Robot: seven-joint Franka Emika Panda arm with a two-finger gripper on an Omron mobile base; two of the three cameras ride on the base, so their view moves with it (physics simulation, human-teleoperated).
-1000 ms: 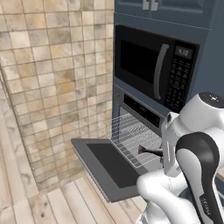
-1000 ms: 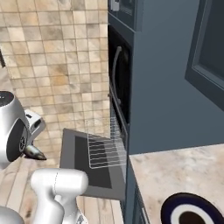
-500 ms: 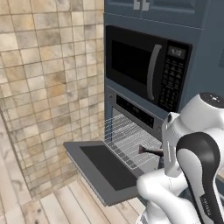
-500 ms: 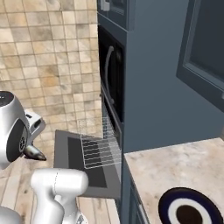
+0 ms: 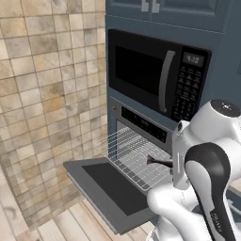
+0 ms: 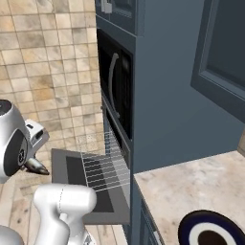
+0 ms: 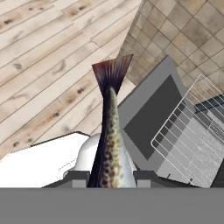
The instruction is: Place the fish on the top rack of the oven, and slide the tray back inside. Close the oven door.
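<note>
You are looking at the fish [image 7: 109,144] standing between the two fingertips of the gripper [image 7: 109,177], which is clamping it by the body, tail fanned out away from the hand above the wood floor [image 7: 39,65]. Off to one side, the oven door [image 5: 110,188] is lying open and flat, and the rack [image 5: 136,157] is sticking out over it. The microwave [image 5: 155,75] is sitting above the oven.

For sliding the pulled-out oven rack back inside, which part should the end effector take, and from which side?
Grip the front rim wire of the rack, coming from the room side above the open door. The rack sticks out level over the door, so this edge is nearest and free. The end effector holds the fish now.
</note>
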